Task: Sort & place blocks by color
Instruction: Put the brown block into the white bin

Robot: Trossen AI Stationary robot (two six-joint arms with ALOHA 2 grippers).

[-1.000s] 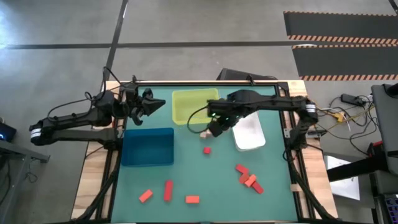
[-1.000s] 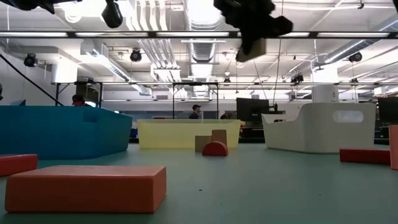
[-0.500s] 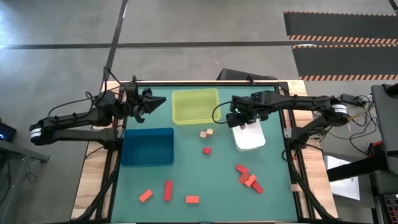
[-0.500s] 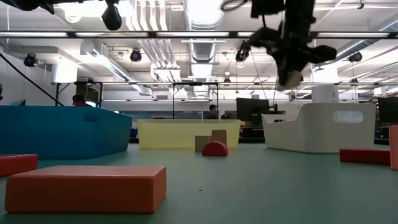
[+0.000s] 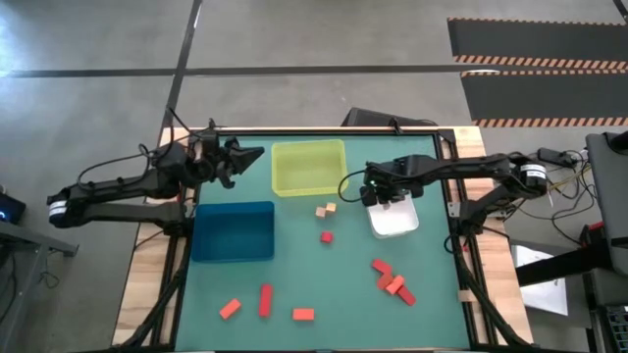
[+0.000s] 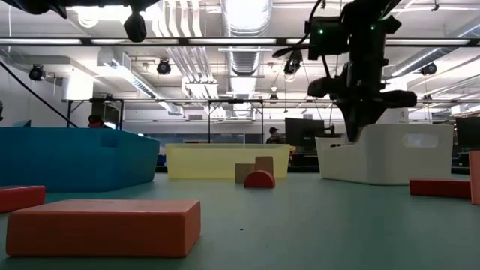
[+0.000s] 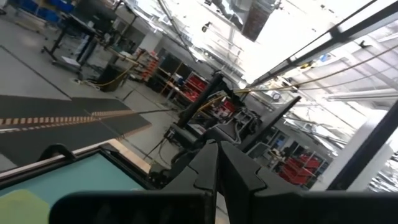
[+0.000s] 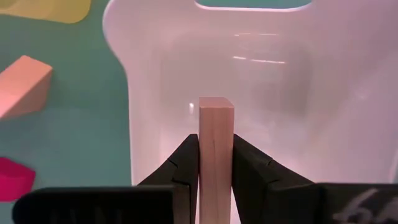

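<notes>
The counter (image 5: 334, 294) is a green mat, and on it the blue tray (image 5: 233, 231) sits toward the left edge, the yellow-green tray (image 5: 308, 167) at the far edge, and the white tray (image 5: 394, 218) toward the right edge. My right hand (image 5: 377, 193) hangs over the white tray, pinching a pale tan block (image 8: 215, 149) upright between its two fingers, above the tray's open well. My left hand (image 5: 235, 159) waits pressed together near the far left corner. Two more tan blocks (image 5: 325, 210) lie mid-counter just in front of the yellow-green tray, and red blocks (image 5: 392, 279) lie scattered toward the near edge. The block I hold looks light, rigid and smooth-sided, so I judge a grip on its flat opposite faces suits it best.
</notes>
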